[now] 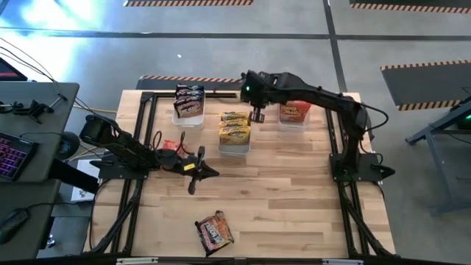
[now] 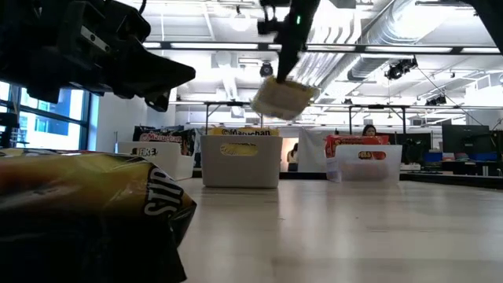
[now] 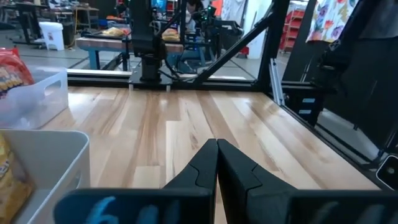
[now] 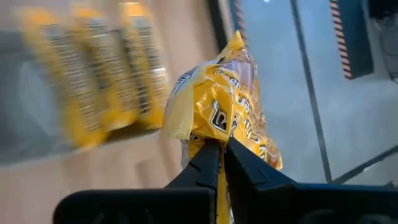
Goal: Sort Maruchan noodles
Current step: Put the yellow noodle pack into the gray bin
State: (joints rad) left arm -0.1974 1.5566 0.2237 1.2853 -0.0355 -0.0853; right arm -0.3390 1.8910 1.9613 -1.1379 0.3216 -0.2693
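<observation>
Noodles sit in three clear bins at the far side of the table [image 1: 294,191]. The left bin [image 1: 188,118] holds dark packets [image 1: 189,101], the middle bin [image 1: 234,144] holds yellow packets [image 1: 235,126], and the right bin [image 1: 294,121] holds red-orange packets [image 1: 294,111].

The right gripper [image 1: 258,116] hangs in the air between the middle bin and the right bin. Its fingers are squeezed tight on the edge of one yellow packet [image 4: 231,118]. From above, the arm hides this packet. In the low view the packet [image 2: 283,98] is just a pale blur hanging over the middle bin.

The left gripper [image 1: 212,173] rests low over the left part of the table. Its fingers [image 3: 235,174] are pressed together and hold nothing.

One more dark packet [image 1: 214,232] lies alone at the near edge of the table, well apart from the bins. It is so near the low camera that it fills the corner and is cut off.

A small red and dark thing [image 1: 171,146] lies beside the left arm, half hidden, and what it is cannot be told.
</observation>
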